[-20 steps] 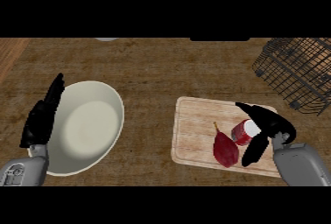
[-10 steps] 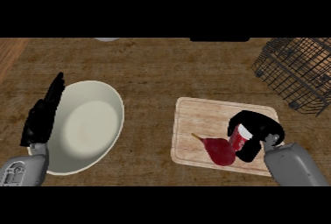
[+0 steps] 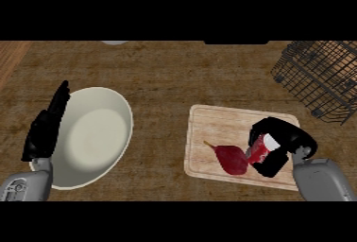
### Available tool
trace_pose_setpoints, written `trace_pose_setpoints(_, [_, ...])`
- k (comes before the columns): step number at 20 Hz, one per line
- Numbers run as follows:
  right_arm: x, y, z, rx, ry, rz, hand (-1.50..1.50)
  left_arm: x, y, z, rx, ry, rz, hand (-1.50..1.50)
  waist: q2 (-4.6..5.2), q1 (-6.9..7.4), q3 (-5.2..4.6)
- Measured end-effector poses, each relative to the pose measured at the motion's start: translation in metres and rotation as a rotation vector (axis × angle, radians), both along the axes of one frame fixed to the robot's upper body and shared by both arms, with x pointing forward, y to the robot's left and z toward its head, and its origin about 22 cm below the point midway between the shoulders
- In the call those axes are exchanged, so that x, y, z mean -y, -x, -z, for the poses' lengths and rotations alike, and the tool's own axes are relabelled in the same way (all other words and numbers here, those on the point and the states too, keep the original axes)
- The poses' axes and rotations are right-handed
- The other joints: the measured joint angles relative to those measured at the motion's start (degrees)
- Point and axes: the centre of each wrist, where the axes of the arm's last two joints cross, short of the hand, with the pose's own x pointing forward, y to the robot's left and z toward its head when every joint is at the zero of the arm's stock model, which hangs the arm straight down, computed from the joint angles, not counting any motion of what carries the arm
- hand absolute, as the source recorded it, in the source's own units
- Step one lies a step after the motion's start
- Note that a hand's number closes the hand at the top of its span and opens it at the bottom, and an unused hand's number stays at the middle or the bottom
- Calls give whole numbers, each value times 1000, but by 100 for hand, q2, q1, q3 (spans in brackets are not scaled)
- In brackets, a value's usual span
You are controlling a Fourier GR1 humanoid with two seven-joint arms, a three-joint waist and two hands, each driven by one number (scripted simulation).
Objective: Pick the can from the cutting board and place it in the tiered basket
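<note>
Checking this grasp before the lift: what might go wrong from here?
1. The right hand curls round the can on the cutting board; it may tilt when lifted.
2. The dark red fruit lies right beside the can and may get knocked.
3. The tiered basket has wire walls that may catch the can.

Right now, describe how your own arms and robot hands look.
Both forearms are light grey shells with rounded edges: the left forearm and the right forearm. Each ends in a black robot hand with slender fingers: the left robot hand and the right robot hand. No cables show.
</note>
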Motion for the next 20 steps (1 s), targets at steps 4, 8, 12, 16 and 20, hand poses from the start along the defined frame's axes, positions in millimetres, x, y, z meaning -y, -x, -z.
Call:
trace_pose_setpoints(4, [4, 11, -20, 95, -72, 0, 150, 0, 0, -2, -6, 6, -1, 0, -8, -28, 2])
trace_pose_setpoints(8, [10, 42, -33, 225, -148, -221, 150, -4, 4, 0, -11, 10, -20, 0, -44, -134, 12])
trace_pose_setpoints(12, [36, 71, -53, 387, -276, -332, 150, -12, 11, 2, -13, 5, -37, 0, -58, -216, 16])
trace_pose_setpoints(16, [64, 87, -79, 610, -374, -318, 150, -9, 9, -1, -12, 6, -37, 0, -47, -227, 15])
trace_pose_setpoints(20, [93, 101, -106, 771, -442, -273, 150, -7, 10, -2, -5, 4, -23, 0, -32, -163, 8])
